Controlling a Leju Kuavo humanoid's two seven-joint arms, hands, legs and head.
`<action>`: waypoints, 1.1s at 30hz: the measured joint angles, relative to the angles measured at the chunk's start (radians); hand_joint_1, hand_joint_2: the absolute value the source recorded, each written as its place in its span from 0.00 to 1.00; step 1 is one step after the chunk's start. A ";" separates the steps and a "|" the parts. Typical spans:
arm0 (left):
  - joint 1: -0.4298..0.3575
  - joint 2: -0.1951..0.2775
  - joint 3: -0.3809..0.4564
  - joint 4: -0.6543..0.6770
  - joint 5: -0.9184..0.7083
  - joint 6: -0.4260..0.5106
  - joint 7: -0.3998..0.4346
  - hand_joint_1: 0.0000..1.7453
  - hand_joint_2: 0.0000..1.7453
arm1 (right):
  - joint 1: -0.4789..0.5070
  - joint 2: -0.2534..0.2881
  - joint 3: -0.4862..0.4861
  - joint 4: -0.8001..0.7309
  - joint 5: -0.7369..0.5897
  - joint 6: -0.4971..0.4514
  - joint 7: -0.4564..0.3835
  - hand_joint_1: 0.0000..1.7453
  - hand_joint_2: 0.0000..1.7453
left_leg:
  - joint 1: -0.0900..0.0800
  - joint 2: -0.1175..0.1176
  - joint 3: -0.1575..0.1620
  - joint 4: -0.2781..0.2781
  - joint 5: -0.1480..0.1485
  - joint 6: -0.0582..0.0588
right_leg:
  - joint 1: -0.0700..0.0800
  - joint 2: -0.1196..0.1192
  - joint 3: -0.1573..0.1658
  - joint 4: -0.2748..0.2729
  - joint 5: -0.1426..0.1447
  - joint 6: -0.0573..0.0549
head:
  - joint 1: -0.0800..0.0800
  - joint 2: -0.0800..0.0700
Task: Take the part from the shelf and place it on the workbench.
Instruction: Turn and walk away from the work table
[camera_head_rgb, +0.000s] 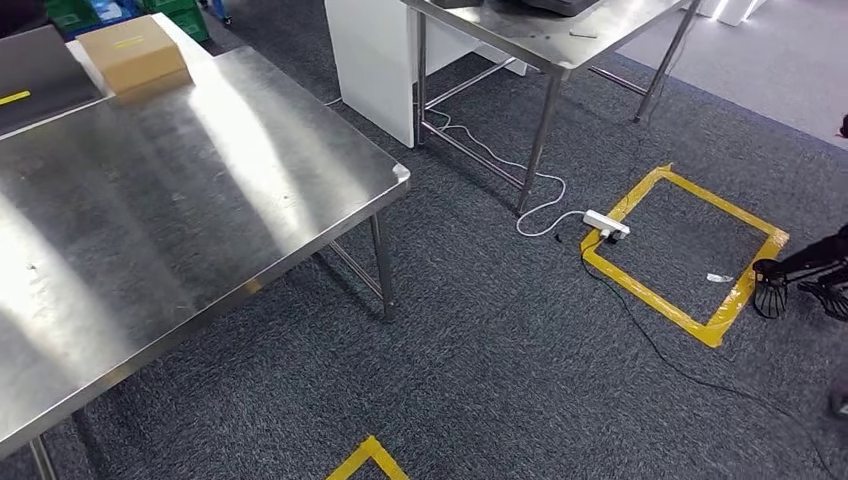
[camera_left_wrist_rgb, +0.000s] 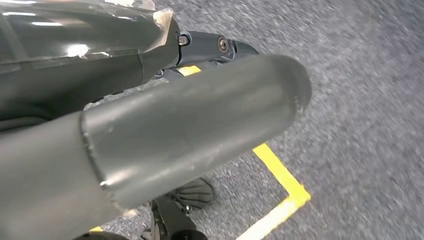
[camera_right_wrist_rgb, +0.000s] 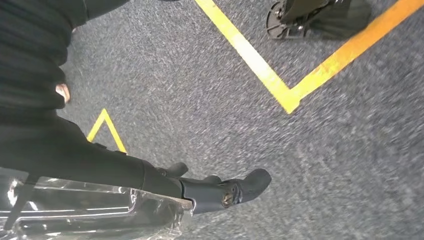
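Right hand (camera_right_wrist_rgb: 220, 192) is open and empty.

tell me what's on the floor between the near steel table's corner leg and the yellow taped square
In the head view, a white cable and a black cable lie on the grey carpet between the table leg and the yellow taped square; the white power strip sits at the square's near corner.

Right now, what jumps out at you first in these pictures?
The big shiny steel workbench on the left, with a cardboard box at its far corner. Then the yellow tape square on the grey carpet to the right, with a white power strip at its edge.
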 joint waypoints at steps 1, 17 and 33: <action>0.001 0.000 0.001 0.000 0.000 0.000 0.001 0.00 0.00 | -0.001 0.000 0.002 0.000 0.000 0.000 0.000 0.00 1.00 | 0.002 -0.032 -0.019 0.045 -0.030 -0.003 | -0.006 0.011 0.003 -0.002 0.004 -0.007 | -0.002 0.000; 0.015 0.004 0.016 0.001 -0.043 -0.096 0.310 0.00 0.00 | -0.016 -0.014 0.071 0.001 -0.008 0.128 0.040 0.00 1.00 | 0.010 -0.084 -0.015 -0.030 0.047 0.038 | 0.002 0.076 -0.094 0.138 -0.056 0.031 | 0.001 0.000; 0.012 0.012 -0.003 0.003 -0.112 -0.174 0.351 0.00 0.00 | -0.023 -0.016 0.072 0.001 -0.072 0.264 -0.010 0.00 1.00 | 0.007 -0.056 -0.044 0.120 -0.082 -0.012 | 0.000 0.021 -0.020 0.016 0.005 -0.018 | -0.002 0.000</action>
